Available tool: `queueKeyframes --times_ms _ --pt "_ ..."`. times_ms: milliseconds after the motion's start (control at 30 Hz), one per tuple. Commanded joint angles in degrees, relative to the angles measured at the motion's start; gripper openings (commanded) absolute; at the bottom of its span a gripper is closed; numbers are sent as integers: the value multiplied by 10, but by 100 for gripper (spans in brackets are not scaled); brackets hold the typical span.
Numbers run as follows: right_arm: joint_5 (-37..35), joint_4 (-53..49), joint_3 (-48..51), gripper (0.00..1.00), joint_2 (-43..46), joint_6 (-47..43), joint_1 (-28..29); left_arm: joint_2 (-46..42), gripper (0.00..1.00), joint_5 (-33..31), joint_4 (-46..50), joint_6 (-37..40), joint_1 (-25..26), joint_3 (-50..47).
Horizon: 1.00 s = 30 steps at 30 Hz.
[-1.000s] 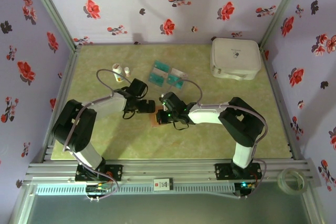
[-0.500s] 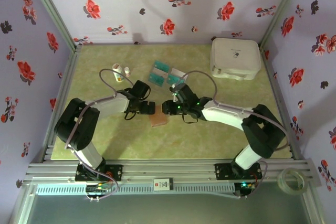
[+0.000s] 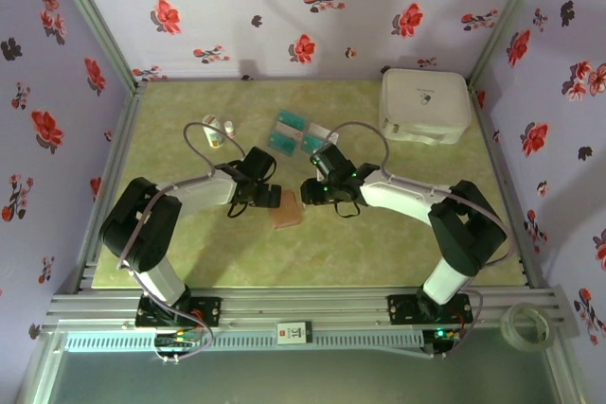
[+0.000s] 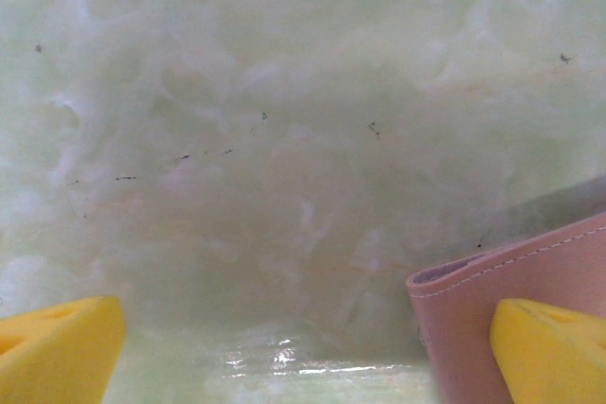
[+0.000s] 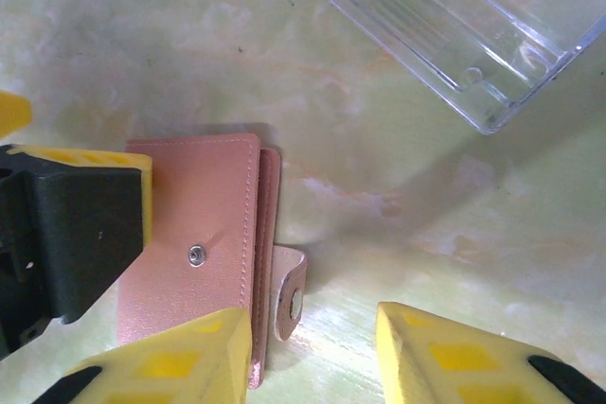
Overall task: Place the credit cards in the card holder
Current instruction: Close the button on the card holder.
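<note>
I'm watching the holder lying flat near the middle of the tabletop, a little toward the near edge, between my two grippers. The left gripper is spread wide and gripping nothing. One of its fingers is sitting over the holder's left end, though I can't tell whether it is pressing down. The right gripper is hanging partly open and empty over the holder's right edge, where the snap flap is sticking out unfastened. I'm judging the holder to be light and soft, likely to skid on this smooth top, so I'm planning to pin it at one end and work at the open edge. Farther off, toward the far edge, the cards are sitting in clear trays. They look thin, stiff and slick, so I'm expecting a pinch across the long edges to work better than coming down on the face. The bottles are standing toward the far left, and the case is sitting by the far right corner.
</note>
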State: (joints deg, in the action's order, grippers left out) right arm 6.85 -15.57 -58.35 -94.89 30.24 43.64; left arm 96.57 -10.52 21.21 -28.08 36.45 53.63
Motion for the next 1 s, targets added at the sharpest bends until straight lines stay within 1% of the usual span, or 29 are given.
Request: queueKeyframes --times_ms 0,333,533,700,800,967 --pt "6 -18 -27 37 -14 -16 -1 27 100 -34 30 14 2 -1" --pt "10 -24 -50 30 -48 -23 -1 28 100 -35 31 14 4 -2" --pt "10 -21 -50 25 -56 -23 -1 28 100 -35 30 14 4 -3" --pt "11 -17 -47 19 -60 -22 -1 28 100 -36 29 14 4 -4" --pt "11 -16 -47 18 -59 -21 -1 27 100 -36 29 14 4 -5" --pt "14 -13 -44 9 -59 -20 -1 27 100 -36 28 13 4 -6"
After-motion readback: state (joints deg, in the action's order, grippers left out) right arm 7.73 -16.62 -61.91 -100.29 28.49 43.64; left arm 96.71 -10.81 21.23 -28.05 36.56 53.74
